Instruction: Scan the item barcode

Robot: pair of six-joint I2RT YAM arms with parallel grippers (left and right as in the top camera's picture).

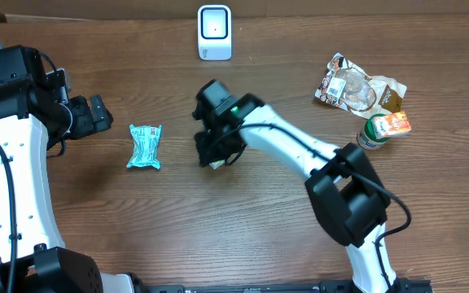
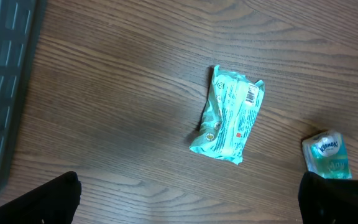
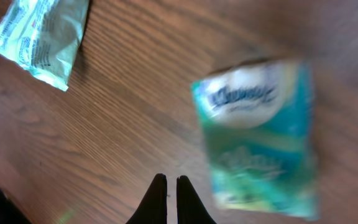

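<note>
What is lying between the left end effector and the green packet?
Nothing. The overhead view shows only bare table between the left end effector and the green packet.

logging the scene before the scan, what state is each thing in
left end effector: open, empty
right end effector: shut, empty
teal foil snack packet: flat, barcode up
green-and-white Kleenex tissue pack: lying flat, unheld
white boxy barcode scanner: upright
crumpled clear plastic snack bag: lying crumpled
small green-and-white bottle: beside bag, pose unclear
</note>
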